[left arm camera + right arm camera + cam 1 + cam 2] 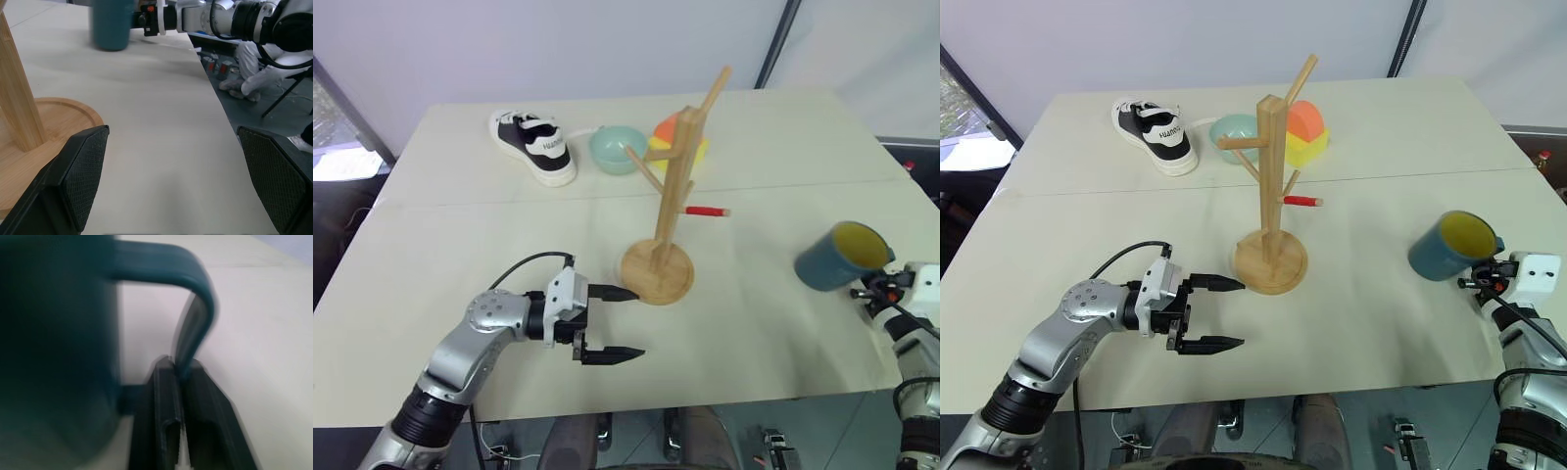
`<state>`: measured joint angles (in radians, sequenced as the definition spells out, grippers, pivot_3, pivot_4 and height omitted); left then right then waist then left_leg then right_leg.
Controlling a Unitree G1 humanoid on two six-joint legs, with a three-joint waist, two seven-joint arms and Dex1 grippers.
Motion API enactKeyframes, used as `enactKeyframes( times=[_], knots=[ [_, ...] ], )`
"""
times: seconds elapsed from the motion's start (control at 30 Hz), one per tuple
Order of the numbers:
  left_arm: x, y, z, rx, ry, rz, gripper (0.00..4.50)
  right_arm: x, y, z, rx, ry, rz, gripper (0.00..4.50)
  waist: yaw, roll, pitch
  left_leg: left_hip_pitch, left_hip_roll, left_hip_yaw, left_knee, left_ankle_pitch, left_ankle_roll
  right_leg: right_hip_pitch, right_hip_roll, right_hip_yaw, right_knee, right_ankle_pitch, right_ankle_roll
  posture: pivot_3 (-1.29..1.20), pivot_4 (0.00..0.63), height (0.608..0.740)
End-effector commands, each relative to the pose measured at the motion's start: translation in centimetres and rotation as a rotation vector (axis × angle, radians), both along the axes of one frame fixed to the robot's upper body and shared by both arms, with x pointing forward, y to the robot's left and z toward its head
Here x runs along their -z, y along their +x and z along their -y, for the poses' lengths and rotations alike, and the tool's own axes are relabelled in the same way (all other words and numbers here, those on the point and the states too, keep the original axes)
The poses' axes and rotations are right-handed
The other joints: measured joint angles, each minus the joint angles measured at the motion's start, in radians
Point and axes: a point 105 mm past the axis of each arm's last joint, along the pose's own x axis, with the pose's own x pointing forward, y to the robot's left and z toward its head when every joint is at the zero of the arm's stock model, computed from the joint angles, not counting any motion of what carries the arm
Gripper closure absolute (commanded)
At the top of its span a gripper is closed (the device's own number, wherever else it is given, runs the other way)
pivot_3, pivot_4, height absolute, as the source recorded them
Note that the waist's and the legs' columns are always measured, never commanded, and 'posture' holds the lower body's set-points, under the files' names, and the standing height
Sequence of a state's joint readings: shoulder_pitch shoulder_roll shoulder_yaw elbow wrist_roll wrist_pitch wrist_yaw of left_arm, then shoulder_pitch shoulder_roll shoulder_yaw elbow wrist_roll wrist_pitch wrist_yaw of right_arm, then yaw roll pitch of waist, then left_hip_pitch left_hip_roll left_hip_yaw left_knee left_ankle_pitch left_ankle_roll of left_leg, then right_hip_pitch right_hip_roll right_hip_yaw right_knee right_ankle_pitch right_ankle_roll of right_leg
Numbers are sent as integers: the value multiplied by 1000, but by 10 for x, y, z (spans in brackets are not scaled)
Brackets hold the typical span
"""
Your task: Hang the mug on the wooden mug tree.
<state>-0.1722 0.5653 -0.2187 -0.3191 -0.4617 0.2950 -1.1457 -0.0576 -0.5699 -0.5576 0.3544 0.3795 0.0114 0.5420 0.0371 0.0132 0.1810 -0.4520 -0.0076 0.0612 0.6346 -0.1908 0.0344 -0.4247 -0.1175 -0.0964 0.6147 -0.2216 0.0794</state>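
The pale table [509,245] lies mostly bare between the wooden mug tree [671,196], at its centre, and the mug [837,257] near the right edge, pinched by its handle in the right gripper [178,377]. Such a thin pinch could let it swing. The left gripper [612,323] is spread wide beside the tree's base

Bare table [773,323] between the right gripper [182,377], pinched on the handle of the mug [838,257], and the wooden mug tree [668,211] to its left, red-tipped peg [705,211] jutting toward it, left gripper [619,323] just beside the tree's base, bowl [617,149], shoe [533,145] beyond.
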Motion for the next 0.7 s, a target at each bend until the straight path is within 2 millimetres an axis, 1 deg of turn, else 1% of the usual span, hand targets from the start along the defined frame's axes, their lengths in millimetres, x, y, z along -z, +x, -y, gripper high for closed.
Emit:
enactKeyframes(
  times=[0.03, 0.13, 0.2, 0.23, 0.3, 0.33, 0.37, 0.5, 0.63, 0.7],
  knots=[
    [-10, 0, -1, -12, -11, 39, 0, -27, 0, -11, -66, -105, 63, 4437, 1, 0, 0, 0, 0, 0, 0, 0, 0, 0, 0, 0, 0, 0, 0, 0, 150, 732],
    [-12, 5, -5, -38, -16, 40, 0, -37, 0, -28, -146, -195, 60, 4437, -1, 1, 0, 0, 0, 0, -1, 0, 0, 0, 0, 1, 0, 0, 0, 0, 150, 732],
    [-22, 12, -9, -82, -64, 35, 0, -51, 0, -54, -268, -277, 71, 4437, -2, 1, 0, 0, 1, 0, -1, 0, 0, -1, 0, 1, 0, 0, 0, 0, 150, 732],
    [-27, 14, -11, -97, -84, 31, 0, -56, -1, -64, -311, -302, 74, 4437, -2, 1, 0, 0, 1, 0, -1, 0, 0, -1, 0, 1, 1, 0, 0, 0, 150, 732],
    [-48, 22, -20, -144, -157, 23, 0, -83, -4, -106, -515, -429, 112, 4437, -2, 2, 1, 0, 1, 0, 0, 0, 0, -1, 0, 1, 1, -1, 2, 0, 150, 732],
    [-56, 25, -24, -162, -179, 25, 0, -93, -6, -124, -599, -489, 123, 4437, -3, 3, 2, 0, 2, 0, 0, 0, 0, -1, 0, 1, 1, -1, 2, 0, 150, 732],
    [-64, 28, -28, -176, -193, 32, 0, -100, -9, -136, -656, -536, 128, 4437, -3, 2, 2, 0, 2, 0, 0, 0, 0, -2, 0, 1, 1, -1, 2, 0, 150, 732],
    [-95, 35, -38, -202, -247, 68, 0, -124, -9, -163, -758, -658, 167, 4437, 1, -1, 3, 5, 3, 0, -1, 0, -1, 0, 1, -1, -1, -2, 2, 0, 150, 732],
    [-116, 33, -43, -195, -281, 92, 0, -138, -7, -182, -837, -733, 192, 4437, 2, -4, 4, 4, 3, 2, -1, -1, -1, 1, -1, -1, -5, -1, 2, 0, 150, 732],
    [-122, 31, -42, -190, -280, 104, 0, -142, -8, -189, -868, -758, 197, 4437, 2, -5, 5, 0, 3, 4, -1, -1, 0, 1, -1, -1, -5, 0, -1, 0, 150, 732]
  ],
)
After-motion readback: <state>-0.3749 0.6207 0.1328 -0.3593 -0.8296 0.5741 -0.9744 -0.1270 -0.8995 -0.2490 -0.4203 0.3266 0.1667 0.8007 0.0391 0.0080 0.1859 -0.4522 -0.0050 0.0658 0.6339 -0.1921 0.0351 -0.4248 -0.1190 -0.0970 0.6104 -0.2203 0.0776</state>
